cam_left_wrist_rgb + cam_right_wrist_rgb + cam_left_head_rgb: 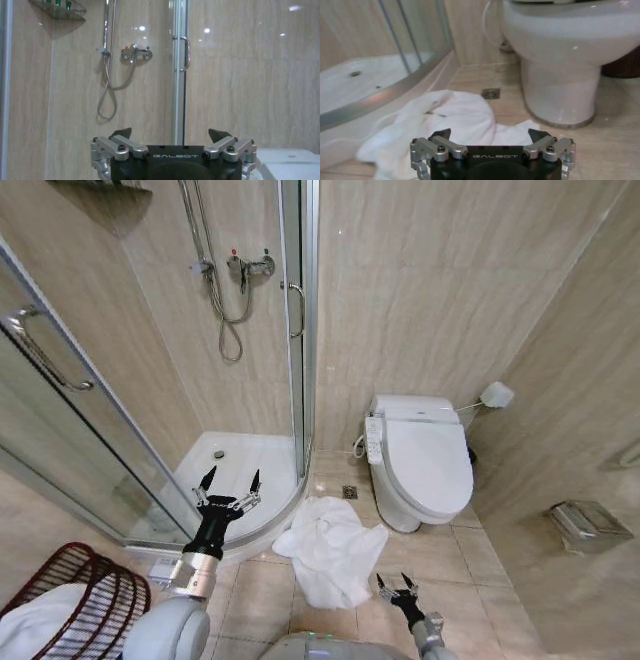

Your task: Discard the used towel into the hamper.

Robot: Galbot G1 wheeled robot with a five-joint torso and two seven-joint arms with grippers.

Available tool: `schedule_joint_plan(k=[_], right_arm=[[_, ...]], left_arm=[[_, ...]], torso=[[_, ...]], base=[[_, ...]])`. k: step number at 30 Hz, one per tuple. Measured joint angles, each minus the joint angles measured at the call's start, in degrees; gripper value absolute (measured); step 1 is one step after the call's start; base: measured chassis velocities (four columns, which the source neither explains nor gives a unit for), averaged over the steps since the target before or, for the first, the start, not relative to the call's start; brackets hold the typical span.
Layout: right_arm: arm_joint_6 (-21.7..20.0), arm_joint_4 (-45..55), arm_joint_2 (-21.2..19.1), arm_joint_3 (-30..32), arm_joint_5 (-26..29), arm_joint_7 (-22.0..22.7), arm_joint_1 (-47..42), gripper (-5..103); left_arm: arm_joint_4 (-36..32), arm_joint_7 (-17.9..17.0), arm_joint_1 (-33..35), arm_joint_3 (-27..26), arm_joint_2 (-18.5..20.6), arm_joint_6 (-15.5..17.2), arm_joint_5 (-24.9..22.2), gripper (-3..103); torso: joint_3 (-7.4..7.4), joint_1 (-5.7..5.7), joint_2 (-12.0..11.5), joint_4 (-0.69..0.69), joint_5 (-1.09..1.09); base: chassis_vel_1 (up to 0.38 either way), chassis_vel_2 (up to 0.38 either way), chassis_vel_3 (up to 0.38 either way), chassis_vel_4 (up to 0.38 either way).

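Note:
A crumpled white towel [330, 550] lies on the tiled floor between the shower tray and the toilet; the right wrist view shows the towel [455, 123] spread just ahead of the fingers. My right gripper [396, 583] is open, low over the floor at the towel's near right edge, holding nothing. My left gripper [231, 479] is open and raised, pointing at the shower; the left wrist view shows its fingers spread wide [171, 133] before the shower wall. The hamper [85, 590], a dark reddish-brown openwork basket, stands at the lower left with white cloth inside it.
A white toilet [420, 460] stands right of the towel, a floor drain [349, 492] between them. The curved shower tray [240, 465] and its glass door [297, 330] lie to the left. A metal box [587, 523] hangs on the right wall.

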Motion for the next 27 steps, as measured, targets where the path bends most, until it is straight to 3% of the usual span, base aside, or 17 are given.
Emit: schedule_joint_plan(k=[27], right_arm=[[3.2, -7.4, -3.1, -0.3, -0.6, -0.4, 6.7, 100]], left_arm=[[0.0, 0.0, 0.0, 0.0, 0.0, 0.0, 0.0, 100]], torso=[[-3.67, -2.81, -6.5, 0.0, 0.0]], base=[[0.026, 0.022, 0.028, 0.021]])
